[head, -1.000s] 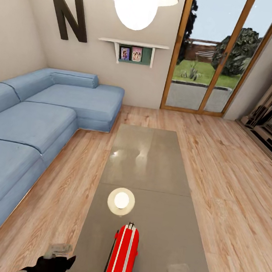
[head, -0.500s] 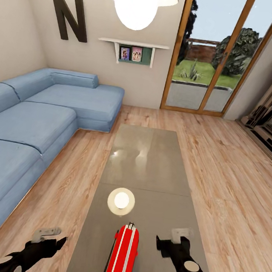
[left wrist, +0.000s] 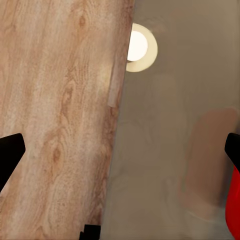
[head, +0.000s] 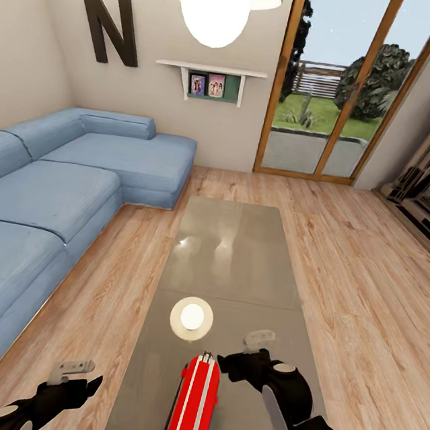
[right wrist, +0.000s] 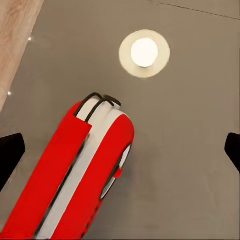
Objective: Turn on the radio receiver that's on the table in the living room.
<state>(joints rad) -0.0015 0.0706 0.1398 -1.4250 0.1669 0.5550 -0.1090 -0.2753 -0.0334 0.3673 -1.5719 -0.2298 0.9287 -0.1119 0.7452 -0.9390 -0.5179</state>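
The radio receiver (head: 193, 402) stands at the lower centre of the head view, near the closest end of the desk (head: 236, 258), a long low slab with a glossy grey-brown top that mirrors the ceiling lamp as a round white reflection (head: 192, 318) just beyond the radio. The radio is a small bright red box with rounded corners, turned so that its narrow edge faces up, with two white stripes running along that edge and a thin dark wire handle at its far end. In the right wrist view the radio receiver (right wrist: 80, 175) lies diagonally across the lower left of the frame, and a round white-ringed dial with a small red knob shows on its side. The right claw (head: 240, 359) hangs just to the right of the radio's far end, close to it but with a gap; its black fingertips sit at the two side edges of the right wrist view, spread wide apart. The left claw (head: 78, 377) is at the lower left of the head view, over the wood plank floor (head: 87, 307) beside the desk, fingers likewise apart. A blue sectional sofa (head: 47, 200) fills the left side.
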